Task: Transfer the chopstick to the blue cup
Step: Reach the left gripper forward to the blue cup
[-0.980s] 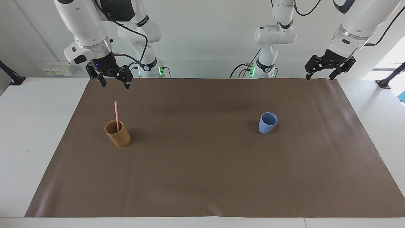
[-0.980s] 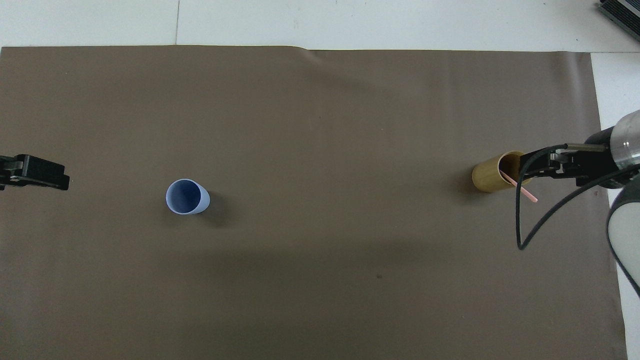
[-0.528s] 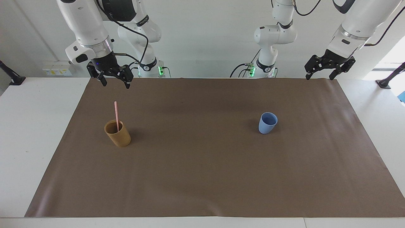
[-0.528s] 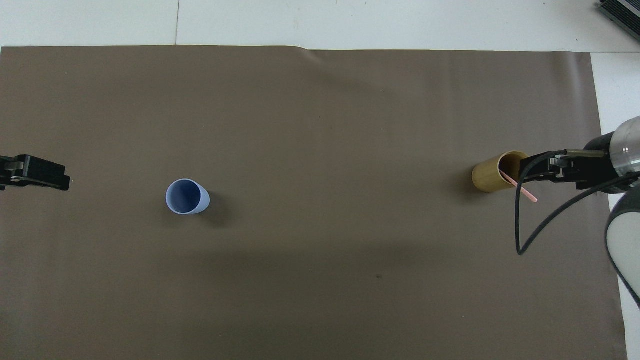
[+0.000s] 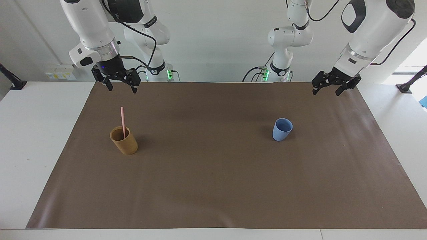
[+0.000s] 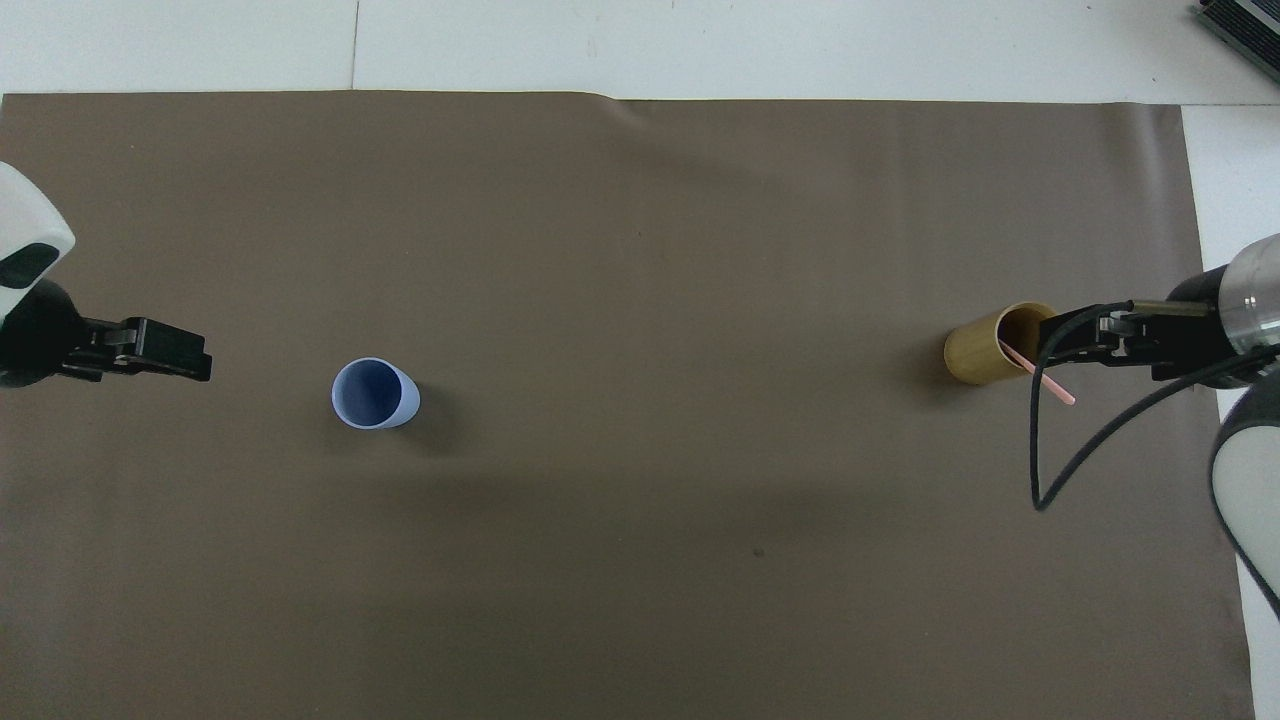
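Chopstick (image 5: 122, 122) in tan cup (image 5: 124, 141), unlabelled

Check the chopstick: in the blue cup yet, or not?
Not yet. The chopstick stands in the tan cup, its top leaning out over the rim. The blue cup stands upright and looks empty.

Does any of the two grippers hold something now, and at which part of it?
Nothing is held. The right gripper and left gripper are both open and empty, up in the air. The thin pale-pink chopstick stands untouched in the tan-brown cylindrical cup.
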